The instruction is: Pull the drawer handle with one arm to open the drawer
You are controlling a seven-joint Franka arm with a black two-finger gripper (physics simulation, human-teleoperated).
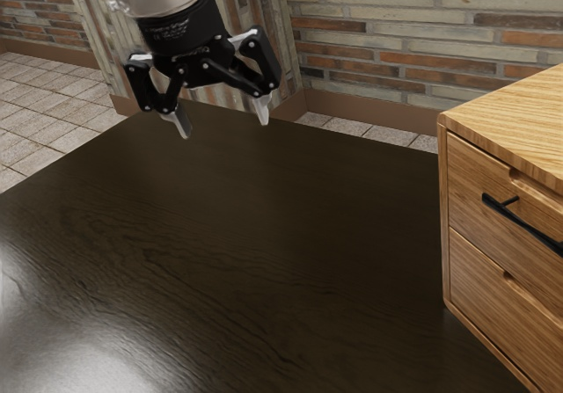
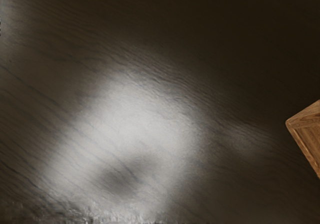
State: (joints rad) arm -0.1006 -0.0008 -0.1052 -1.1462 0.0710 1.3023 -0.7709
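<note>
Dark glossy wood-grain worktop point(image 1: 220, 270) in front, with a pale glare patch on it under my hand. Light oak two-drawer cabinet point(image 1: 493, 261) stands on it at the exterior view's right. The slim black bar handle point(image 1: 521, 219) is on the upper drawer, whose front looks flush with the lower one. My black two-finger gripper point(image 1: 223, 120) hovers over the worktop's far side, spread wide, holding nothing, well apart from the handle. Behind it are a beige tiled floor point(image 1: 44, 120) and a red-and-grey brick wall point(image 1: 422, 41).
</note>
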